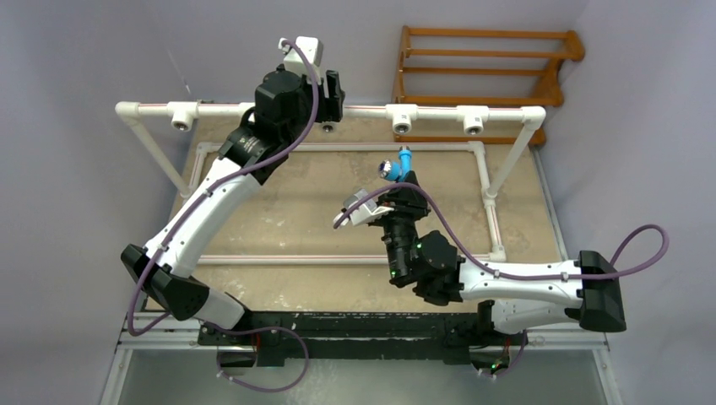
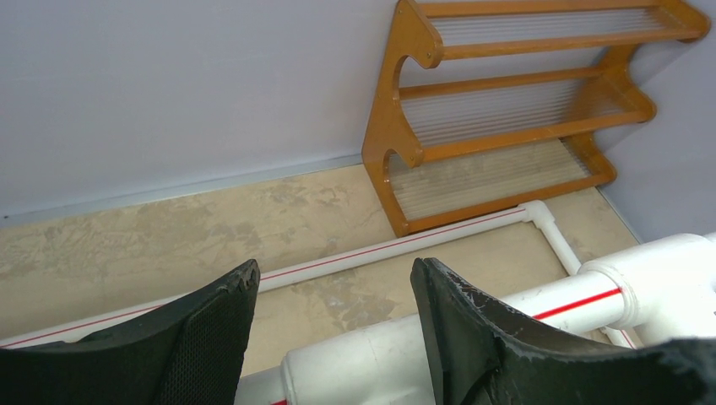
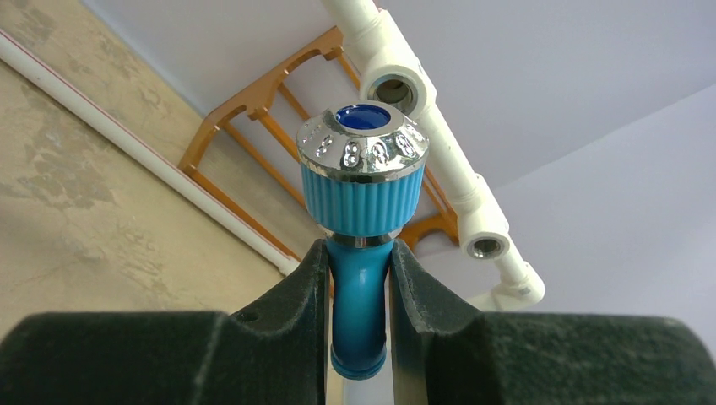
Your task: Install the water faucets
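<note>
- The small bright blue plastic faucet (image 1: 404, 160) (image 3: 361, 207) is held off the worktop in the right hand (image 1: 404, 181) (image 3: 358, 261), over the far middle part of the beige mottled worktop (image 1: 295, 211).
- The right hand is clenched on the faucet. Its two black padded fingers (image 3: 279, 321) press on either side of the narrow blue neck, just below the ribbed blue collar.
- In the right wrist view the faucet's wide end points away from the hand. It has an embossed silvery ring around an open blue mouth.
- The faucet sits near the raised white plastic pipe rail (image 1: 371, 110) (image 2: 574, 299) but is clearly apart from it. The closest white tee fitting (image 1: 402, 119) (image 3: 397, 80) is just beyond it, with its round socket open and facing out.
- A second white tee fitting (image 1: 473, 120) (image 3: 485, 234) sits further right along the same rail, and a third (image 1: 181, 115) is near its left end.
- The left hand (image 1: 333, 95) (image 2: 333, 278) is released, with its black fingers (image 2: 211, 337) spread wide. It is at the rail left of the middle, and the white pipe shows between and under the fingers. Whether they touch it I cannot tell.
- A flat rectangular frame of thin white pipe (image 1: 338, 146) (image 2: 355, 257) lies on the worktop.
- An orange-brown wooden rack with slatted shelves (image 1: 485, 76) (image 2: 507, 110) stands at the far right edge, against the pale wall.
</note>
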